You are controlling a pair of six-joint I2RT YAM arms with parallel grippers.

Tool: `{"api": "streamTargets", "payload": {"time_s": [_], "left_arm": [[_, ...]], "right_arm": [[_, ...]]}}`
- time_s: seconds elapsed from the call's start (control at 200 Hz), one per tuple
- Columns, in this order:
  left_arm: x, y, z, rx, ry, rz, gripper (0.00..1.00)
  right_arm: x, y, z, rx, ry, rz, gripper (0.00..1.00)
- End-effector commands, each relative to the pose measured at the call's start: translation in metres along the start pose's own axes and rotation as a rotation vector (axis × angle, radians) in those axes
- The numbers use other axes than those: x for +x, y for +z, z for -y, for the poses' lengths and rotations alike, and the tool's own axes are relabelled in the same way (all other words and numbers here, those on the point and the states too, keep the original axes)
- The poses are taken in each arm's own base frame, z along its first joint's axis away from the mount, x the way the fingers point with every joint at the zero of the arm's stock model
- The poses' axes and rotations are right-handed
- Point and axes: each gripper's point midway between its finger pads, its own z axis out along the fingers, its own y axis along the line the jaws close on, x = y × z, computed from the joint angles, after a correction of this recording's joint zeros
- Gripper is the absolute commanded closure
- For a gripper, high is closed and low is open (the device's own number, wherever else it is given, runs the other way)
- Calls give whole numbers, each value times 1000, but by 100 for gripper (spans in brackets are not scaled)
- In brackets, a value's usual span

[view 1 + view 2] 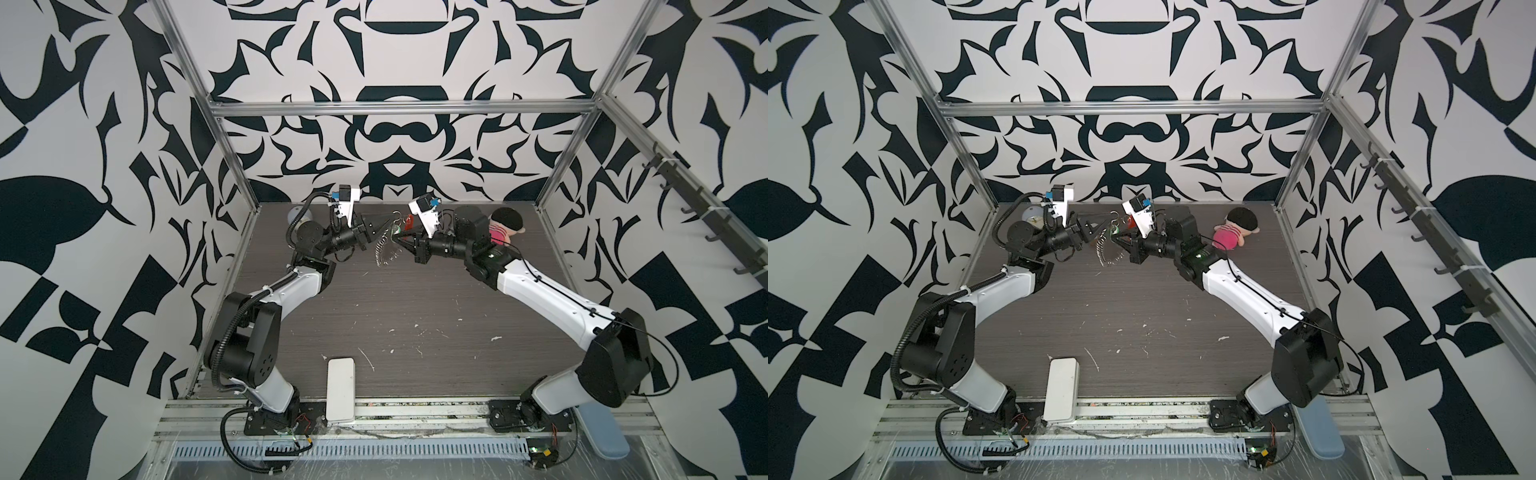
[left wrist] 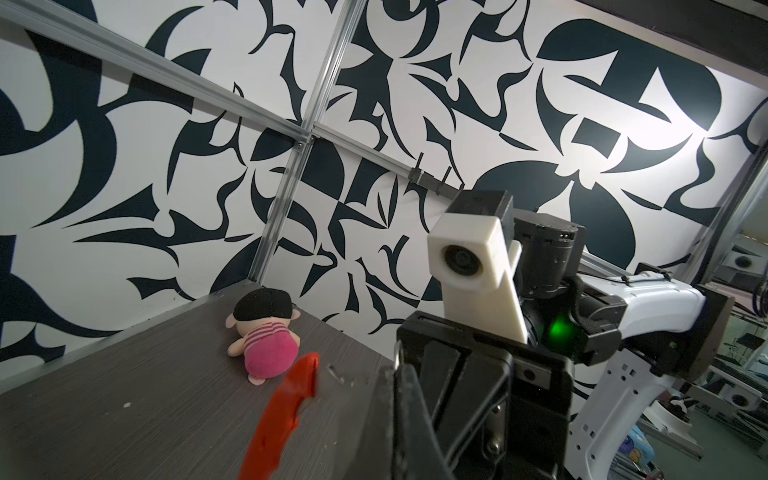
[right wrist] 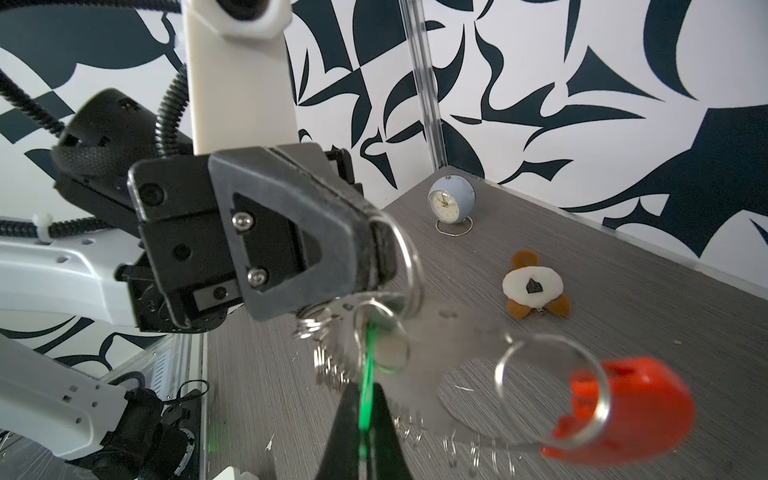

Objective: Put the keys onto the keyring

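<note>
The keyring is a loop of silver rings (image 3: 399,266) and chain links (image 1: 382,249) with a red-orange key hanging from it. It hangs above the far middle of the table. My left gripper (image 3: 376,257) (image 1: 388,226) (image 1: 1106,226) is shut on one large ring at the top of it. My right gripper (image 3: 363,395) (image 1: 399,239) (image 1: 1115,237) faces the left one closely and is shut on the green key (image 3: 365,374), seen edge-on. The key's tip sits among the small rings just under the left fingertips; whether it is threaded is unclear.
A pink plush doll (image 1: 505,226) (image 1: 1233,230) (image 2: 266,340) lies at the far right. A white-and-brown plush (image 3: 534,291) and a small blue clock (image 3: 451,199) (image 1: 1032,216) are at the far left. A white box (image 1: 340,390) (image 1: 1061,390) rests on the table's front edge.
</note>
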Motion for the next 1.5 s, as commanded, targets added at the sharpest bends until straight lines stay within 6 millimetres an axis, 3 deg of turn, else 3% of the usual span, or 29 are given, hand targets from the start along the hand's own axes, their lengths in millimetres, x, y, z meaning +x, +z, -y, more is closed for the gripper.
{"api": "streamTargets", "payload": {"time_s": [0.0, 0.18, 0.34, 0.445, 0.595, 0.815, 1.01, 1.37, 1.495], "left_arm": [[-16, -1, 10, 22, 50, 85, 100], [-12, -2, 9, 25, 50, 70, 100], [-8, -1, 8, 32, 41, 53, 100], [-6, 0, 7, 41, 29, 45, 100], [-5, 1, 7, 52, 13, 47, 100], [-9, 2, 12, 67, 15, 48, 100], [-9, 1, 15, 71, 19, 47, 100], [-12, 3, 15, 79, 10, 45, 100], [-13, 4, 15, 80, 14, 47, 100]], "right_arm": [[-5, 2, -20, -59, -16, -16, 93], [-16, -27, -5, 74, -71, 16, 68], [-33, -59, 6, 140, -80, 68, 64], [-47, -69, 5, 132, -77, 108, 64], [-71, -64, -9, 18, -46, 185, 67], [-85, -46, -6, -47, -4, 207, 73], [-89, -38, -4, -89, 34, 215, 79], [-88, -34, -4, -109, 49, 214, 80], [-86, -32, 0, -93, 54, 209, 72]]}}
